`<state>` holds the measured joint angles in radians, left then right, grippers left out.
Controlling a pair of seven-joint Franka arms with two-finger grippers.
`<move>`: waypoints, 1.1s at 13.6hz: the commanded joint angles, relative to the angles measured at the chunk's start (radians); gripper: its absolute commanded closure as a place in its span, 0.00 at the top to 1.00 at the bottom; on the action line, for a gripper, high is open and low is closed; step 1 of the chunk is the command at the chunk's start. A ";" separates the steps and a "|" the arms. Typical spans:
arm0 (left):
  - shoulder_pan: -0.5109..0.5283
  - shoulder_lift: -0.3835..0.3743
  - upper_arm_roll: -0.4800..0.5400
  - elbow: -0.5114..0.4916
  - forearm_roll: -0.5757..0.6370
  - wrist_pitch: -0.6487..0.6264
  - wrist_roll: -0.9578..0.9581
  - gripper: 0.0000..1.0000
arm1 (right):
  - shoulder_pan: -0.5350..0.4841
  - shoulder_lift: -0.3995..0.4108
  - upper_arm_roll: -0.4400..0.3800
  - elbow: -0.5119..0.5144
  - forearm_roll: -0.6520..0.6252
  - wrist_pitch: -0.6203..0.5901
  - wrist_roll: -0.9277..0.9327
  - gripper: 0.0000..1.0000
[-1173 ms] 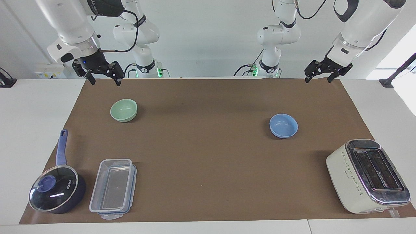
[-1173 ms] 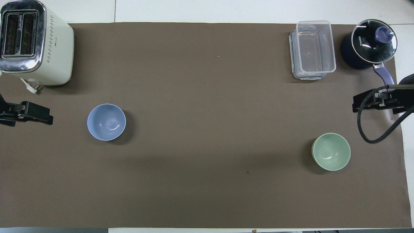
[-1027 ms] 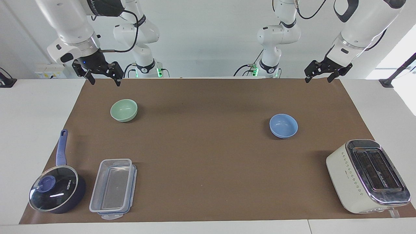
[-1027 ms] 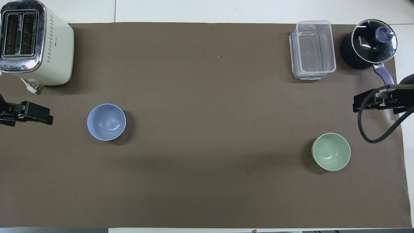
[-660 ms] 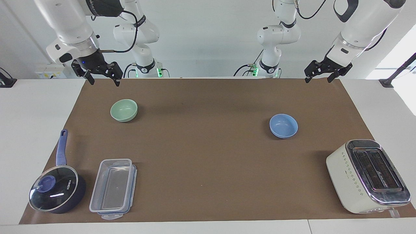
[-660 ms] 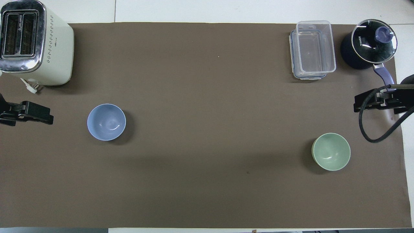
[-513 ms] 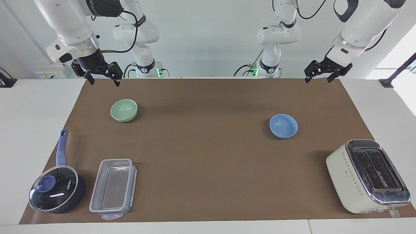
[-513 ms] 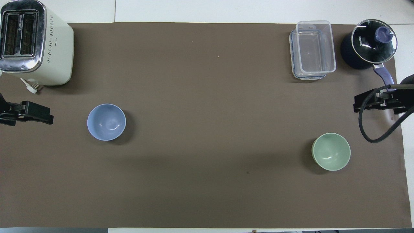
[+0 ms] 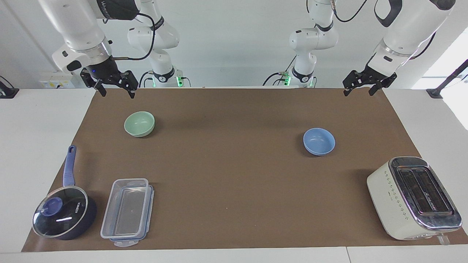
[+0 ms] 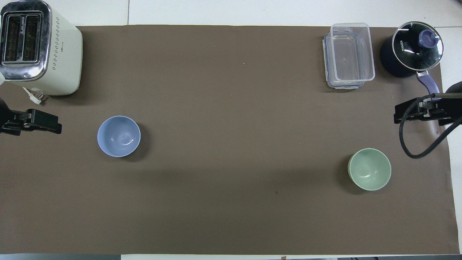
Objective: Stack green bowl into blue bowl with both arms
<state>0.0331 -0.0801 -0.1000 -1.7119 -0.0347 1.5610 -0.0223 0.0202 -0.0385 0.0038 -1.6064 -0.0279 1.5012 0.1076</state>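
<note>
The green bowl [image 9: 139, 124] [image 10: 369, 169] stands upright and empty on the brown mat, toward the right arm's end. The blue bowl [image 9: 319, 141] [image 10: 118, 136] stands upright and empty toward the left arm's end, a little farther from the robots. My right gripper [image 9: 117, 92] [image 10: 418, 113] is open and empty, up in the air over the mat's right-arm end, apart from the green bowl. My left gripper [image 9: 358, 91] [image 10: 32, 124] is open and empty, up in the air over the mat's left-arm end, apart from the blue bowl.
A cream toaster [image 9: 413, 197] [image 10: 39, 47] stands farthest from the robots at the left arm's end. A clear lidded container [image 9: 126, 212] [image 10: 348, 54] and a navy saucepan with glass lid [image 9: 62, 215] [image 10: 411, 48] stand farthest out at the right arm's end. The brown mat [image 9: 234, 182] covers the table.
My left gripper has shifted slightly. My right gripper has barely moved. Both bowls are where they were.
</note>
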 commanded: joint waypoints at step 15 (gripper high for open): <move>-0.010 0.135 0.002 -0.557 0.085 0.719 0.078 0.42 | -0.207 -0.229 -0.008 -0.848 0.014 0.684 -0.296 1.00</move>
<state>0.0309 0.0638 -0.1024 -2.2406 0.0201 2.2457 0.0432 -0.1462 -0.2739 -0.0084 -2.3866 -0.0278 2.1088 -0.1319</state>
